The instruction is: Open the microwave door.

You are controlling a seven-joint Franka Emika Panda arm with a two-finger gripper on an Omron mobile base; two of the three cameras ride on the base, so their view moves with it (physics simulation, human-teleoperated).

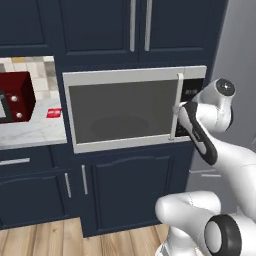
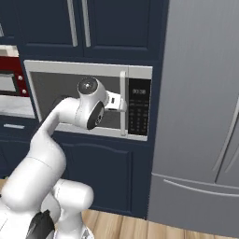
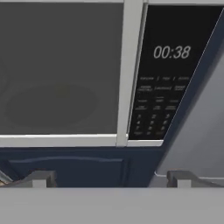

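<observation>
Hand view shows the tool (image 3: 111, 179) spread wide, holding nothing, just before the closed microwave door (image 1: 120, 110), whose upright bar handle (image 1: 176, 106) runs vertically at the door's right edge, ahead of the tips.

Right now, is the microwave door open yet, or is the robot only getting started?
Done: the gripper has neared the door's handle, its jaws spread wide. In hand: moving up to that handle; no grip shows yet. Left: the whole pull, since the microwave door sits flush against the keypad strip.
</observation>
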